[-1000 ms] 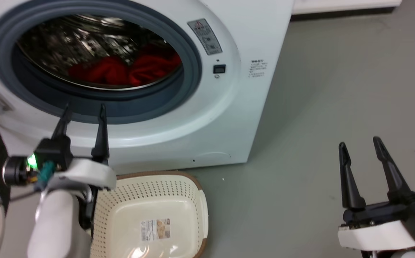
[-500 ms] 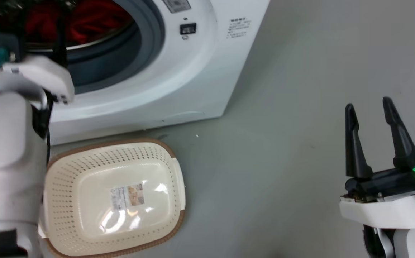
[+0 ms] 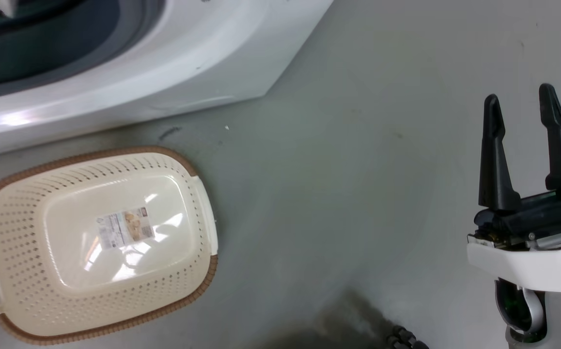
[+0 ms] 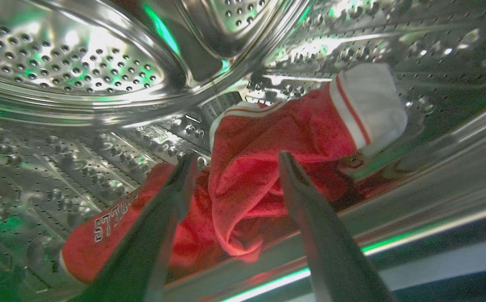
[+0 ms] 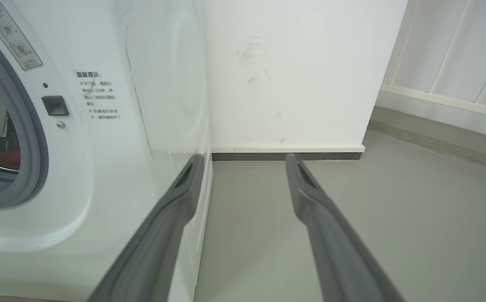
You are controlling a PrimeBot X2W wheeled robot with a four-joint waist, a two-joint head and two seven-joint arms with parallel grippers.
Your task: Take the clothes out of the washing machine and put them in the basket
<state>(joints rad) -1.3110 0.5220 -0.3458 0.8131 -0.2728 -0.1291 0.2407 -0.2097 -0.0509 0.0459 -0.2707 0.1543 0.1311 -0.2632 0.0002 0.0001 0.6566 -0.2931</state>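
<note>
Left gripper [image 4: 238,155] is inside the washing machine [image 4: 79,63], jaws wide and empty astride the red clothes [image 4: 268,138], so I'd say push in and pinch next, while the right gripper [image 3: 518,92] idles open and the basket [image 3: 19,194] sits empty on the floor [image 3: 358,194].

1. I see the clothes [image 4: 264,176] bunched low in the drum [image 4: 79,63]. Both are bright red and touch each other: one has white stripe trim and a white edge, the other white lettering.
2. The washing machine [image 3: 174,58] is white, with a grey-rimmed porthole and a shiny perforated drum.
3. The basket [image 3: 14,242] stands upright on the floor just before the machine. It is cream with a brown rim and has a label sticker inside.
</note>
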